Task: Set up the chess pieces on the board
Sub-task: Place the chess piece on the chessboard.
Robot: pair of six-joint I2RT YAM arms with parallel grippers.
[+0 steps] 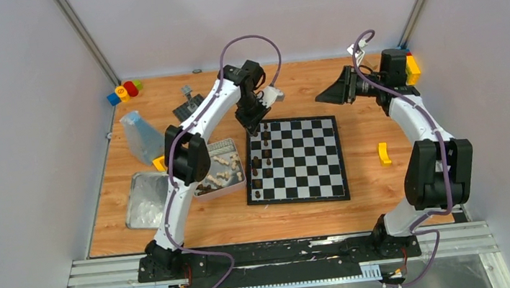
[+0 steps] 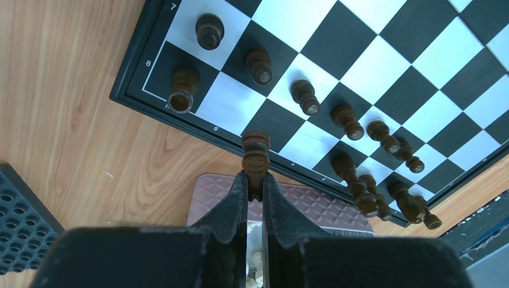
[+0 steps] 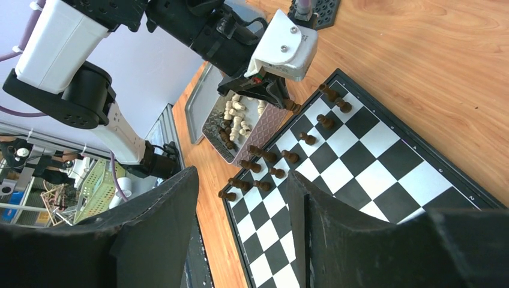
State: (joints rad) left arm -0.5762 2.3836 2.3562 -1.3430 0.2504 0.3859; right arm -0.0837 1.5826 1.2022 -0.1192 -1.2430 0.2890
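The board (image 1: 298, 198) lies mid-table, with several dark brown chess pieces (image 1: 258, 174) standing in its two left columns. My left gripper (image 1: 253, 124) hangs over the board's far-left corner. In the left wrist view the left gripper (image 2: 255, 180) is shut on a dark brown piece (image 2: 256, 155), held just over the border of the board (image 2: 372, 54), near the standing pieces (image 2: 305, 96). My right gripper (image 1: 330, 95) is raised beyond the board's far right corner. In the right wrist view it (image 3: 242, 175) is open and empty, high above the board (image 3: 360, 174).
A metal tin (image 1: 222, 169) with cream and dark pieces sits against the board's left edge; its lid (image 1: 146, 200) lies further left. A bluish clear container (image 1: 141, 135), a studded baseplate (image 1: 188, 108) and coloured bricks (image 1: 124, 91) stand at the far left. A yellow brick (image 1: 384, 153) lies right of the board.
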